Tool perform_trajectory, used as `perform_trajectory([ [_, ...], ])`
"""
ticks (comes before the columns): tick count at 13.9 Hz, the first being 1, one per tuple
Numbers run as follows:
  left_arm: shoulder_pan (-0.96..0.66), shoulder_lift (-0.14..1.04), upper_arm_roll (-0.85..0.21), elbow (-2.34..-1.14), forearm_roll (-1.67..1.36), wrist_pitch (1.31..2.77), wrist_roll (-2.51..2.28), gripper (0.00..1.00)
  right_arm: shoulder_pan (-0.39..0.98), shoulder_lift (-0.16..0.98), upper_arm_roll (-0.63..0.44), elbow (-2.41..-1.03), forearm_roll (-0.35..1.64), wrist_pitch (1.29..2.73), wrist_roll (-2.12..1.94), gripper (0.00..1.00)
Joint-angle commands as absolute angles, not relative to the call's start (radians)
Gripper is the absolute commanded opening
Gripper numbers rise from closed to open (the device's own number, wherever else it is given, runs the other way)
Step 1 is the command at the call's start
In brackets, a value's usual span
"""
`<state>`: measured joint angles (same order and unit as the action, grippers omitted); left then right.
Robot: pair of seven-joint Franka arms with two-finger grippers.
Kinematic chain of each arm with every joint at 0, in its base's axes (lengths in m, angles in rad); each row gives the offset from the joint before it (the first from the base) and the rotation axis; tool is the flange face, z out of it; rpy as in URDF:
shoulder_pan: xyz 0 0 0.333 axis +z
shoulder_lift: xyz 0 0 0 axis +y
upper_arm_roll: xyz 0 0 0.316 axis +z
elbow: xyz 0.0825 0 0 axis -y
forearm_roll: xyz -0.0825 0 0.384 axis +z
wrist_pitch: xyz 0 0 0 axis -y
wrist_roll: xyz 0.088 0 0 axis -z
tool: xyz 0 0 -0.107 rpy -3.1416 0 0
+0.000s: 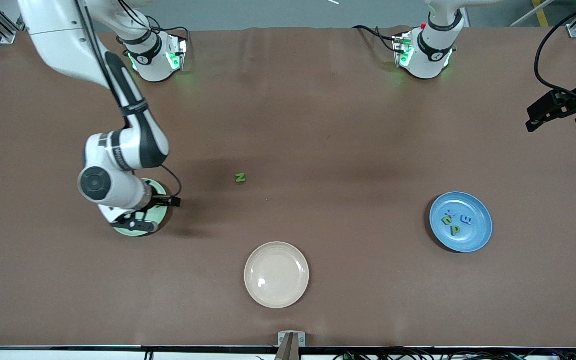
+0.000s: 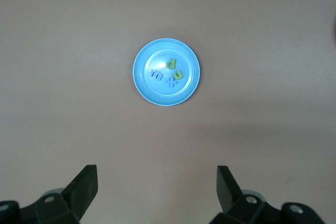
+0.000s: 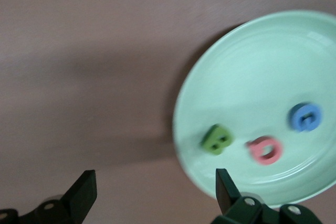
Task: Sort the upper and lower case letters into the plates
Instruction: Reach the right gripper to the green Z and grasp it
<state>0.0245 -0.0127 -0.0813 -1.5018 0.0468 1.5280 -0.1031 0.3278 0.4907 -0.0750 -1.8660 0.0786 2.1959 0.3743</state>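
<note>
I count 7 of 8 sorted | blue plate [image 1: 478, 240]: 4 letters | green plate [image 3: 252, 72]: 3 | green N [image 1: 240, 177] loose, 12 o'clock of beige plate [image 1: 276, 295] | right gripper [image 1: 135, 220] open, empty, over green plate | left gripper [image 2: 157, 187] open, empty, waiting.

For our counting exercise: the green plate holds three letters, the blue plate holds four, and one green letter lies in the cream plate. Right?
Not quite. The front view shows the green letter on the bare table, not in the cream plate. The green plate holding three and blue plate holding four are correct.
</note>
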Motion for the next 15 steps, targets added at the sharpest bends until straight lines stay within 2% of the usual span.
perform_trajectory([
  [1,0.029,-0.043,-0.078,-1.529,0.026,1.529,-0.091,1.0,0.422,0.476,-0.083,-1.884,0.083,2.204,0.503,1.0],
  [10,0.029,-0.052,-0.078,-1.529,0.026,1.517,-0.091,1.0,0.632,0.485,-0.081,-2.025,0.091,2.509,0.632,1.0],
  [15,0.029,-0.052,-0.078,-1.531,0.026,1.519,-0.091,1.0,0.679,0.491,-0.083,-2.039,0.091,2.533,0.669,1.0],
])
